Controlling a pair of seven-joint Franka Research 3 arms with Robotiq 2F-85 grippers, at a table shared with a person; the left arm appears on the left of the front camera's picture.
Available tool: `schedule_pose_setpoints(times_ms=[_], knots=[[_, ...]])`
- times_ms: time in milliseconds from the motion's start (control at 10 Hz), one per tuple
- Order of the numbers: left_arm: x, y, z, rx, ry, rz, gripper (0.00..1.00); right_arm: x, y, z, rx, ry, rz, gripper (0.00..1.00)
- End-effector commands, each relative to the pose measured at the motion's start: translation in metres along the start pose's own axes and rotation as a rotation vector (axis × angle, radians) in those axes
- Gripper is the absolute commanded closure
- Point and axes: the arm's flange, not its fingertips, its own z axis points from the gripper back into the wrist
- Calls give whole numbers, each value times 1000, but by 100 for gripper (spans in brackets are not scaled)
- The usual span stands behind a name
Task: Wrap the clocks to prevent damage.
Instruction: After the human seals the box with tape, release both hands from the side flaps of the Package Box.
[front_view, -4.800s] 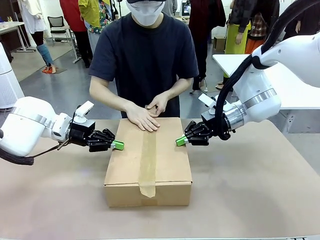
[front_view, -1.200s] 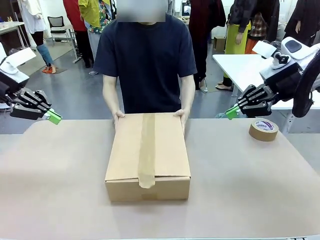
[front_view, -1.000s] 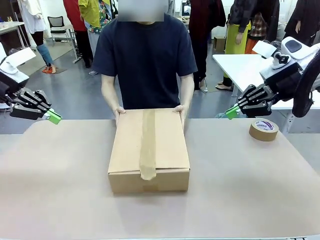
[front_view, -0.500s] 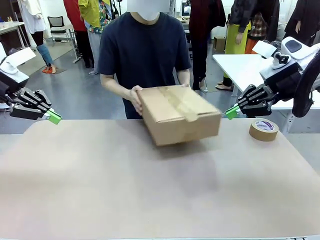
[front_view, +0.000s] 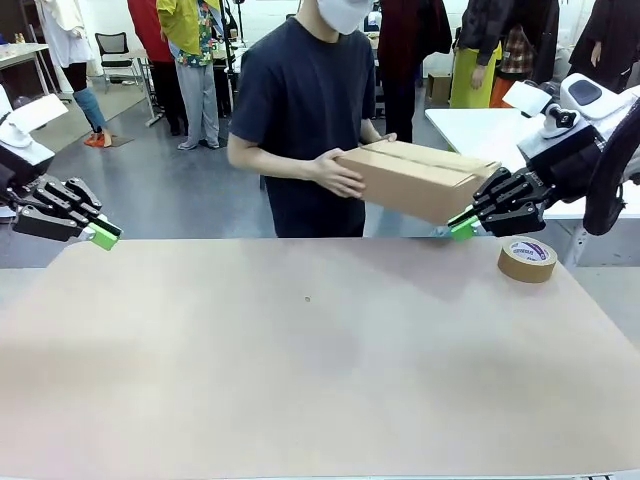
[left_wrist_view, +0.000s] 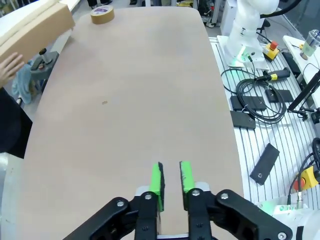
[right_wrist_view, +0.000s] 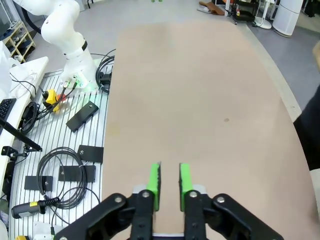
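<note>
The clocks are out of view. A person at the far side holds a taped cardboard box (front_view: 420, 180) in the air above the table's far right edge, one hand (front_view: 340, 175) on its near end. The box's corner (left_wrist_view: 30, 27) shows again in the left wrist view. My left gripper (front_view: 103, 236) hangs off the table's far left edge; its green pads (left_wrist_view: 171, 167) stand a narrow gap apart with nothing between them. My right gripper (front_view: 460, 226) hovers just under the box's right end, and its pads (right_wrist_view: 169, 167) are likewise slightly parted and empty.
A roll of brown tape (front_view: 527, 259) lies flat near the table's far right edge, also seen as a tape roll (left_wrist_view: 102, 14) in the left wrist view. The brown table (front_view: 320, 360) is otherwise bare. Cables and controllers lie on the metal frames beside the arms' bases.
The person has lifted the box off the table and swung it up and to the right. Both arms have moved up and out to the sides; their fingers now stand slightly parted.
</note>
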Motion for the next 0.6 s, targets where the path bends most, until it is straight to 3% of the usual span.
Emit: schedule_pose_setpoints(times_ms=[0, 100, 400, 500], knots=[[3, 0, 5, -8, -7, -3, 43, -1, 1, -1, 10, 17, 4, 37], [3, 0, 4, -12, -3, -4, 0, -2, 2, 0, 14, 19, 3, 0], [2, 0, 6, -15, 5, -6, 4, -3, 2, 1, 21, 18, -6, 0], [2, 0, 6, -15, 8, -6, 0, -3, 3, 1, 24, 18, -9, 0]])
